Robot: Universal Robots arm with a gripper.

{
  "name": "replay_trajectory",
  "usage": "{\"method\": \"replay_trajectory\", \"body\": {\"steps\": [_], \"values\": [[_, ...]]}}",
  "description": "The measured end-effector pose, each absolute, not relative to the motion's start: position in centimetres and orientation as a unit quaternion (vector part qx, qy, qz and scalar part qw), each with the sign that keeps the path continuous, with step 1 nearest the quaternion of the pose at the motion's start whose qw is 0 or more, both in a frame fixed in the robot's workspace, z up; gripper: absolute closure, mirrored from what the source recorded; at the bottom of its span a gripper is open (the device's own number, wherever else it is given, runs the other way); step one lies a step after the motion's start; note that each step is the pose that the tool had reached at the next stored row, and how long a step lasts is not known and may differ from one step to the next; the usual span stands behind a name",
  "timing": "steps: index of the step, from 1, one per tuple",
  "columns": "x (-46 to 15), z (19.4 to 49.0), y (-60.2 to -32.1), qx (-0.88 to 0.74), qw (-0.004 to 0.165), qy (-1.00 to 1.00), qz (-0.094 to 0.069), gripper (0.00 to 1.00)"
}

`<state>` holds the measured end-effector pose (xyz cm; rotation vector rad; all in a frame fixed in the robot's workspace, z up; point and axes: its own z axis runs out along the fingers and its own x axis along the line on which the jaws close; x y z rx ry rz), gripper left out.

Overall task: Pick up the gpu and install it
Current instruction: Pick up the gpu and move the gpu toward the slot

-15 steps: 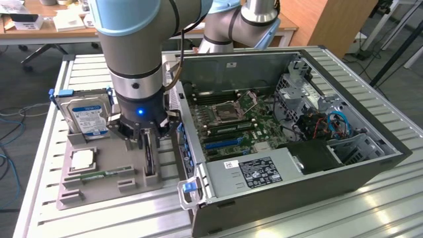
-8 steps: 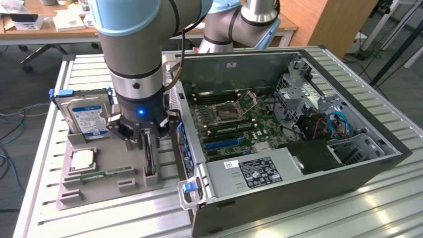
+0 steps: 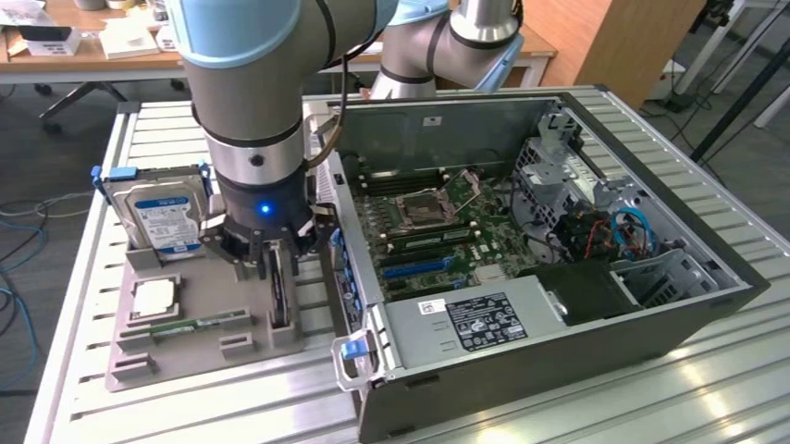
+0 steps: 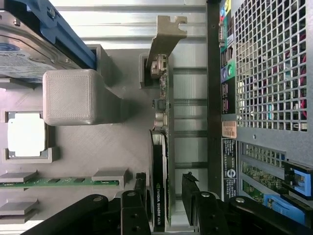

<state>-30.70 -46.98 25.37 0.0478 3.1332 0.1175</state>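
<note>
The gpu (image 4: 159, 196) stands in the tray (image 3: 185, 356) — beside the computer case (image 3: 617, 347).

The Universal Robots arm (image 3: 253, 102) hung almost straight down, its grey wrist section upright. A blue light (image 3: 263, 209) glowed on it just above the gripper (image 3: 277, 264). The gripper pointed at the floor, its two black fingers (image 4: 190, 188) spread with a plain gap between them. Their linkages angled outward toward the wrist. Behind it, another grey joint (image 3: 475, 28) of the arm bent away.

Bright even indoor light, pale glare on the ribbed metal table (image 3: 593, 407) by the computer case (image 3: 580, 365), soft shadow inside it, blue lamp (image 3: 263, 209) glowing on the arm (image 3: 247, 92).
</note>
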Motion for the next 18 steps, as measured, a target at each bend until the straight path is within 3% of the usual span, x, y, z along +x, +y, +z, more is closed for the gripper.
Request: {"method": "replay_trajectory", "body": {"steps": [18], "values": [[-30.71,24.83,-46.96,0.01,0.004,0.999,0.038,0.57]]}}
